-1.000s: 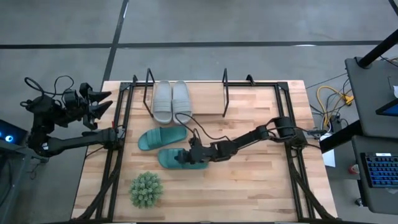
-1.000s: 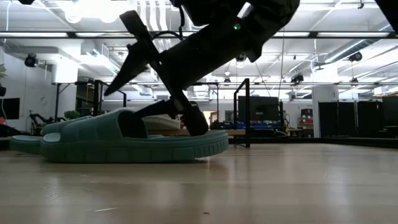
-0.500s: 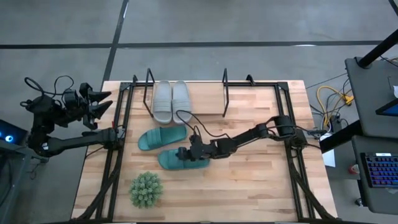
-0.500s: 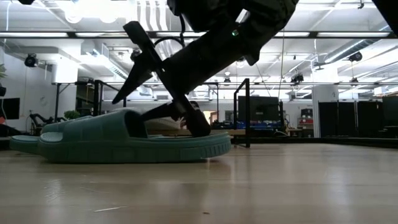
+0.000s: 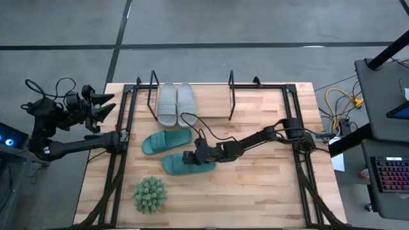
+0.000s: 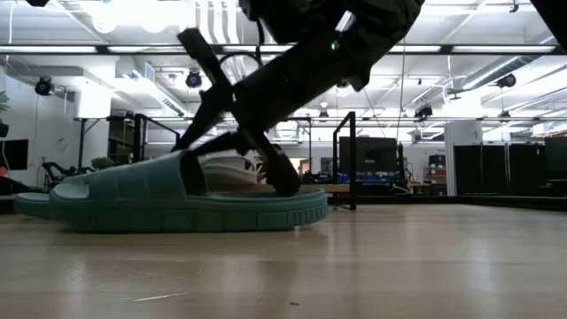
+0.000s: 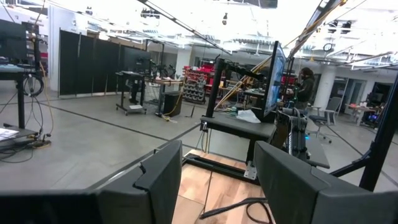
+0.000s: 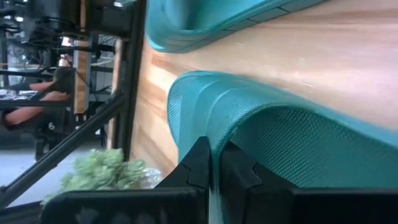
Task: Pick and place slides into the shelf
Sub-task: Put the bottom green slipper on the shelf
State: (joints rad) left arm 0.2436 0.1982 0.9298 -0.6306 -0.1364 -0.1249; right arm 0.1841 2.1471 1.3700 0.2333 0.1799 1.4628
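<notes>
**Right hand pinched on the near teal slide's strap**

Seen from above: right hand (image 5: 192, 157) reaching across the worktop (image 5: 255, 191), fingers pressed together over the strap of the teal slide (image 5: 182, 164) lying farthest from the shelf (image 5: 192, 96). Second teal slide (image 5: 166, 141) just beside it, on the shelf side. Two grey slides (image 5: 176, 103) already between the shelf's upright loops, side by side. Spiky plant (image 5: 149, 195) on the far side of the gripped slide from the shelf. Left hand (image 5: 99, 108) parked off the worktop's edge, well away from the shelf, fingers spread, holding nothing.

From table height: gripped teal slide (image 6: 186, 199) flat on the boards, sole fully down, not yet lifted. Dark fingers (image 6: 282, 177) closed across the strap's rear edge.

Past the left wrist: only the spread fingers (image 7: 158, 177) and the room beyond; no slide in sight.

Past the right wrist: ribbed teal strap (image 8: 267, 137) squeezed thin between the fingertips (image 8: 199, 163).

Risks, as judgement: narrow bite on soft rubber, so likely to slip or peel out on lifting. Heel liable to droop and swing, clipping the neighbouring teal slide or catching a shelf loop on the way in. Little room left beside the grey pair; poor aim could knock them askew.
</notes>
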